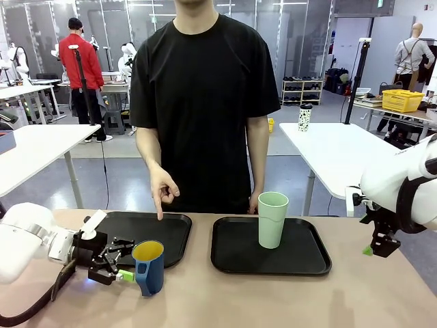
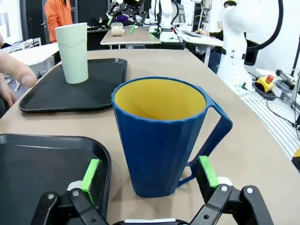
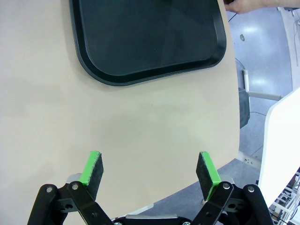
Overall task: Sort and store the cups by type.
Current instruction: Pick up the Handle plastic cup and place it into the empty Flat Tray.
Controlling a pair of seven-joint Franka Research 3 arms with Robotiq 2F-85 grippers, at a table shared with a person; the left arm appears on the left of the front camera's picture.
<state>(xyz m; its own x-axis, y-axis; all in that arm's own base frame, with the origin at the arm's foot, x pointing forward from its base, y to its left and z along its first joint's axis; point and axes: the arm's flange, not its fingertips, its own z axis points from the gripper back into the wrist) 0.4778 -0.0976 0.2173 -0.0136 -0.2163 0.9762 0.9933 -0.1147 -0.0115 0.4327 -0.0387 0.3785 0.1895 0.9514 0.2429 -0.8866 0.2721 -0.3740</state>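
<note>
The dark blue mug (image 1: 149,267) with a yellow inside stands upright on the table, just in front of the left black tray (image 1: 171,232). My left gripper (image 1: 125,260) is open, one finger on each side of the mug's base (image 2: 159,140); its green pads (image 2: 91,173) stand apart from the wall, one by the handle. The pale mint tumbler (image 1: 272,219) stands upright on the right black tray (image 1: 307,256), seen farther off in the left wrist view as tumbler (image 2: 71,54). My right gripper (image 1: 374,247) hangs open at the table's right end, gripper (image 3: 150,168) holding nothing.
A person stands at the far side, one finger (image 1: 161,208) pointing down at the left tray; the hand (image 2: 14,70) shows beside the tumbler. A corner of the right tray (image 3: 150,42) lies ahead of my right gripper, near the table's edge (image 3: 234,140).
</note>
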